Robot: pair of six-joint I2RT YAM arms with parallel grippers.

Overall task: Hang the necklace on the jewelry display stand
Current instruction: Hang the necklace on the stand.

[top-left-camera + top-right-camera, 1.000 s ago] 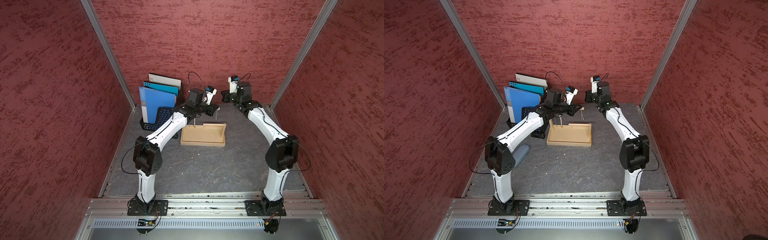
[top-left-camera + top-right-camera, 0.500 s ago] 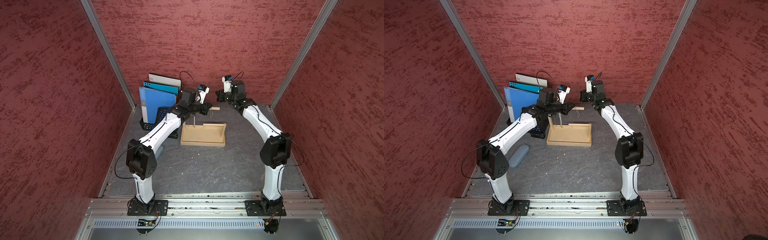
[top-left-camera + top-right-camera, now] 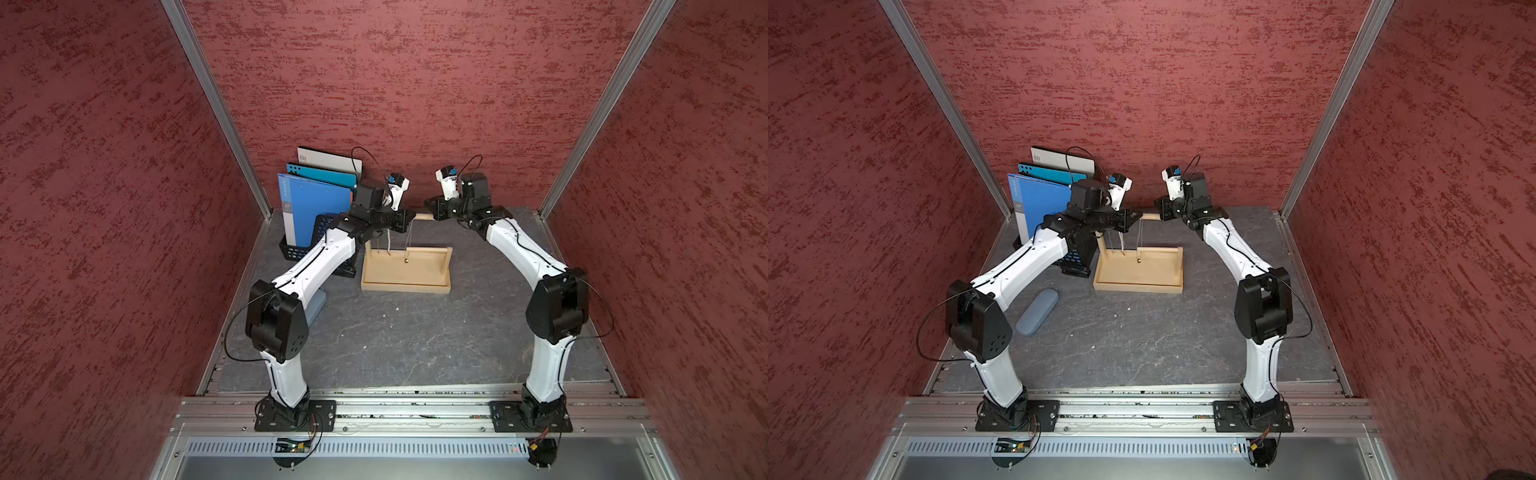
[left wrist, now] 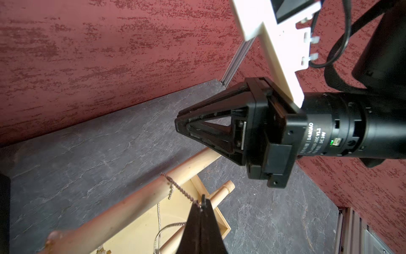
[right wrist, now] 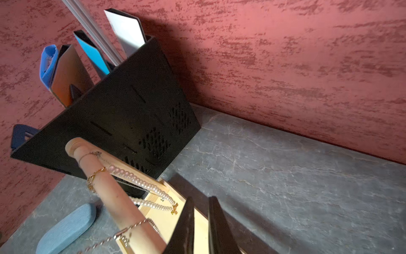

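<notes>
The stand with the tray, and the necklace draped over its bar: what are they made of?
The stand looks like pale unvarnished wood: matte, with faint grain on its bar. The necklace looks like metal, silver-toned: small glinting links; which metal cannot be told.

Black rack (image 5: 123,123) in back-left corner, blue folders (image 3: 311,208) and a white one (image 3: 332,160) standing upright in it. Blue-grey case (image 3: 1037,311) lies flat on grey table (image 3: 1142,340), clear of rack. Red textured walls (image 3: 415,83).
</notes>
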